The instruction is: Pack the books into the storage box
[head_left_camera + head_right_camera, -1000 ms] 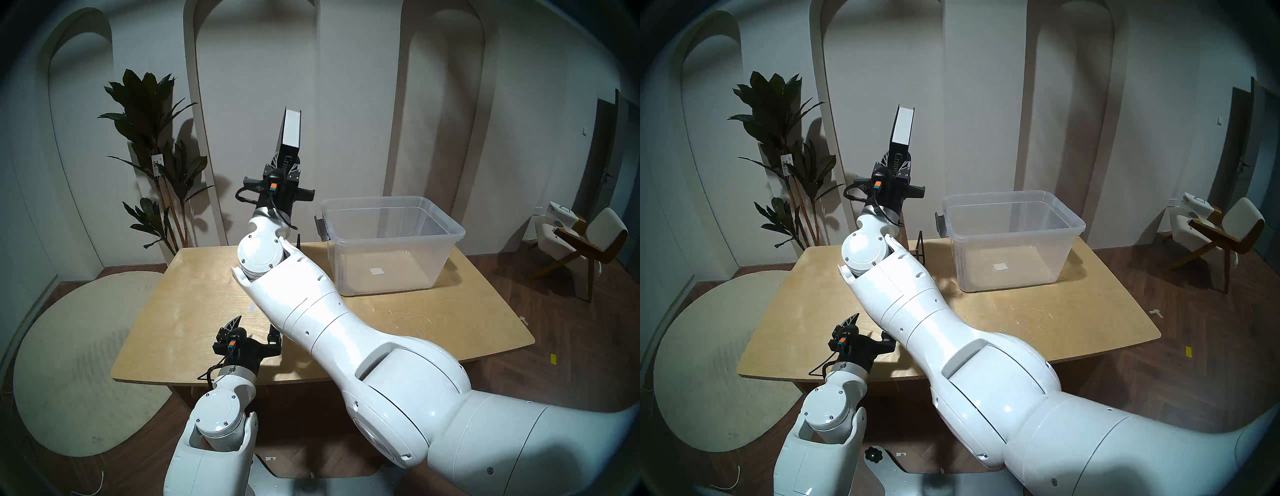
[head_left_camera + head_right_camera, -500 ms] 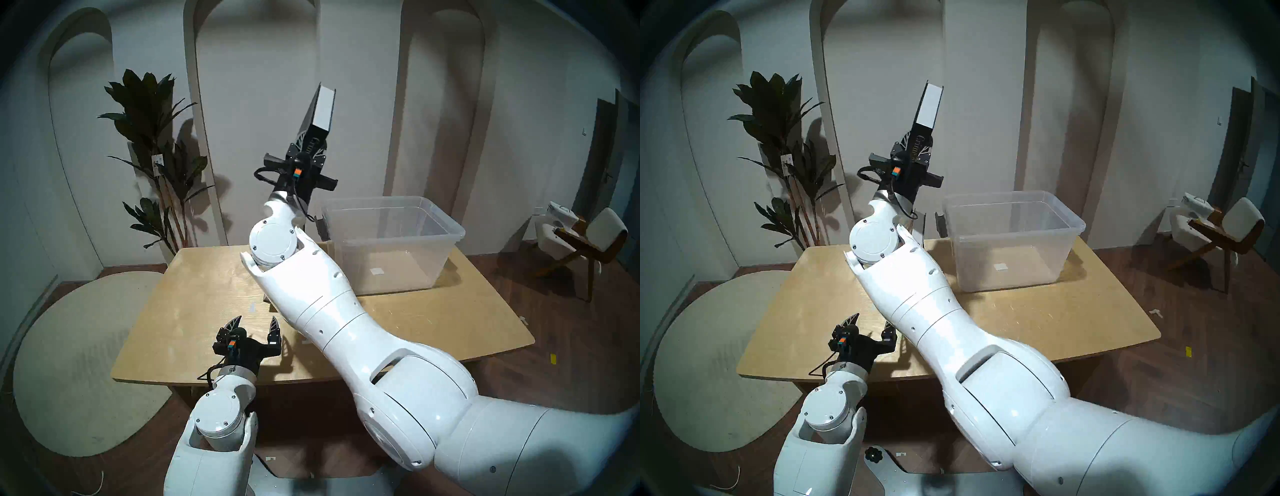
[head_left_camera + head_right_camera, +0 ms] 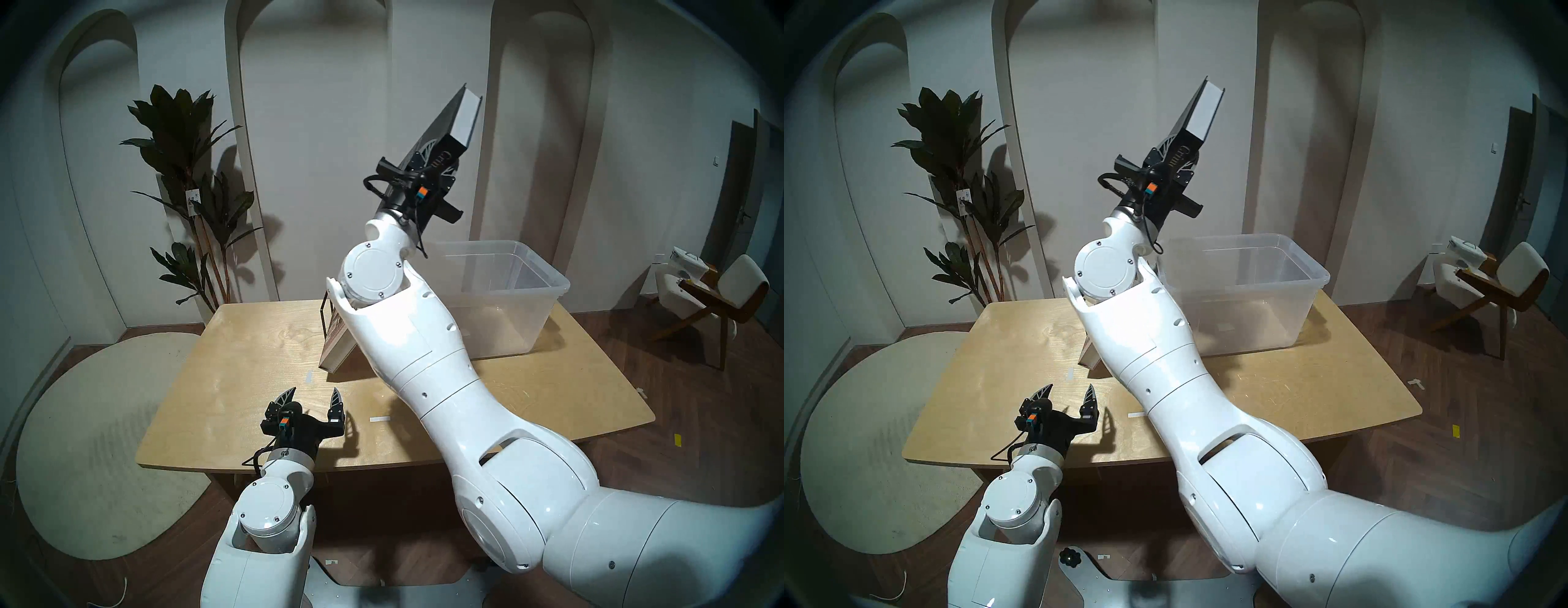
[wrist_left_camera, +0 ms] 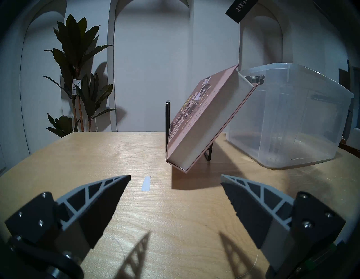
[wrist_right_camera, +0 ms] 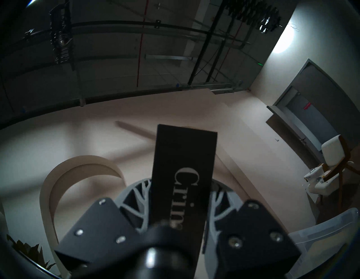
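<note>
High above the near-left end of the storage box, the right end effector is clenched on the black book, its two fingers pressed to the front and back covers at the spine end. That volume is tilted up and to the right, white page edges facing the head camera, with pale lettering beginning "Cri" legible on the spine. From the right wrist view the same spine fills the centre between the fingers, with the box rim low at the right.

On the wooden surface below, the reddish-brown book leans to the right on one lower corner, its top edge touching the upper left wall of the clear tub by the clip latch. Small pictures show on its upward-facing cover. A black wire rack stands upright just behind and left of this leaning book; whether the two touch cannot be told.

Nearer the robot, the left end effector hovers low over the front of the surface, released, fingers spread wide and holding nothing. A short strip of white tape lies on the wood between the fingertips and the leaning book. A potted plant stands beyond the far-left corner.
</note>
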Tool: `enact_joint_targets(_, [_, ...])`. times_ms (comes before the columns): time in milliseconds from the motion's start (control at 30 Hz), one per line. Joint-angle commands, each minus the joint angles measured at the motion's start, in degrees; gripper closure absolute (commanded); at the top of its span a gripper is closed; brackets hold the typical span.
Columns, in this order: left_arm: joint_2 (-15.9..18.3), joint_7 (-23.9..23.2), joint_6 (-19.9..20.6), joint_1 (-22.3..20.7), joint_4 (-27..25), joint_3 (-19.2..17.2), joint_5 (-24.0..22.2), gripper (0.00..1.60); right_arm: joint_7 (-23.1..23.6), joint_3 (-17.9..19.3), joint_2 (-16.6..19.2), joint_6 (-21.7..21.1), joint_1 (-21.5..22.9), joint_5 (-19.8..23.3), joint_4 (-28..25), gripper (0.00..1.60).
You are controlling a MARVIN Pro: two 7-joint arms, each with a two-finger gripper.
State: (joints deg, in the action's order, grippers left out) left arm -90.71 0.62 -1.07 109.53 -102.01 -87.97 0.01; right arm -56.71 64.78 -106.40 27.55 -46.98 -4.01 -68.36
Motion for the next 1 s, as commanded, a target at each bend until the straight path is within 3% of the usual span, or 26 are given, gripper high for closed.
enact_joint_targets(0, [0.0, 0.0, -0.3, -0.6, -0.9, -0.1, 0.0, 0.00, 0.5, 2.5, 2.8, 0.6, -1.6, 2.1, -6.9, 1.60])
enact_joint_targets(167, [0.0, 0.0, -0.3, -0.6, -0.9, -0.1, 0.0, 0.00, 0.6, 4.1, 4.7, 0.2, -3.1, 3.4, -9.9, 1.60])
enact_joint_targets(433, [0.0, 0.0, -0.3, -0.6, -0.7, -0.1, 0.0, 0.00, 3.2, 6.6, 7.7, -2.3, -7.7, 9.6, -17.1, 1.60])
enact_joint_targets(967, [0.0, 0.0, -0.3, -0.7, -0.3, 0.0, 0.0, 0.00, 9.0, 9.8, 13.2, -9.6, -11.7, 21.1, -21.9, 1.60])
